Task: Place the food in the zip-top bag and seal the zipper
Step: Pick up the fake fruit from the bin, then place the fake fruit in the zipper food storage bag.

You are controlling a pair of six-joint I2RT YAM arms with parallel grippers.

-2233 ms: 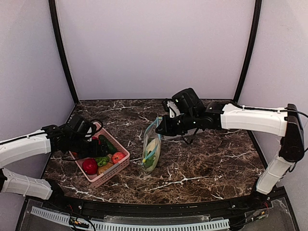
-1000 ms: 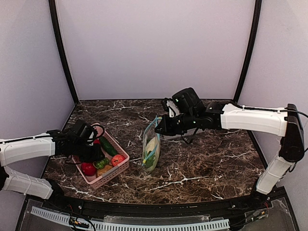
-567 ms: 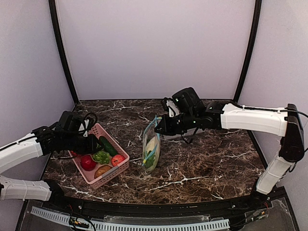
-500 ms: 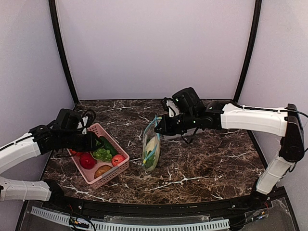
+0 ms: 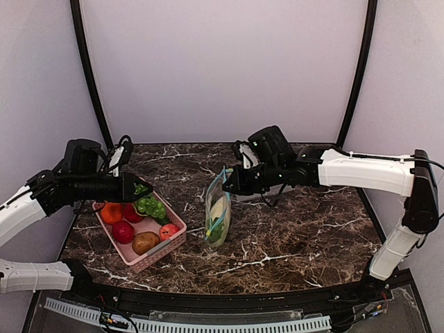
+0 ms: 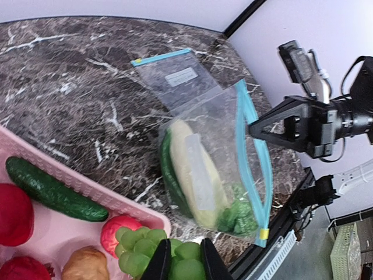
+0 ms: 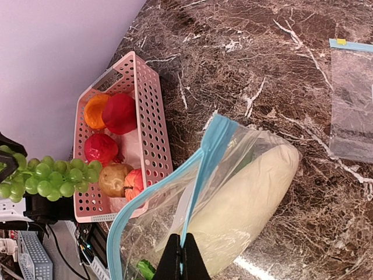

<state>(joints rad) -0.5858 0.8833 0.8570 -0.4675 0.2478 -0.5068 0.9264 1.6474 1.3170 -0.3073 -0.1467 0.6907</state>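
Tabletop: left gripper tight on grapes

Left pincer grips green grapes over pink basket; filled zip-top bag beyond.

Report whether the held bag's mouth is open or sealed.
Open: the zipper strips of the bag gape apart; the right gripper pinches one edge.
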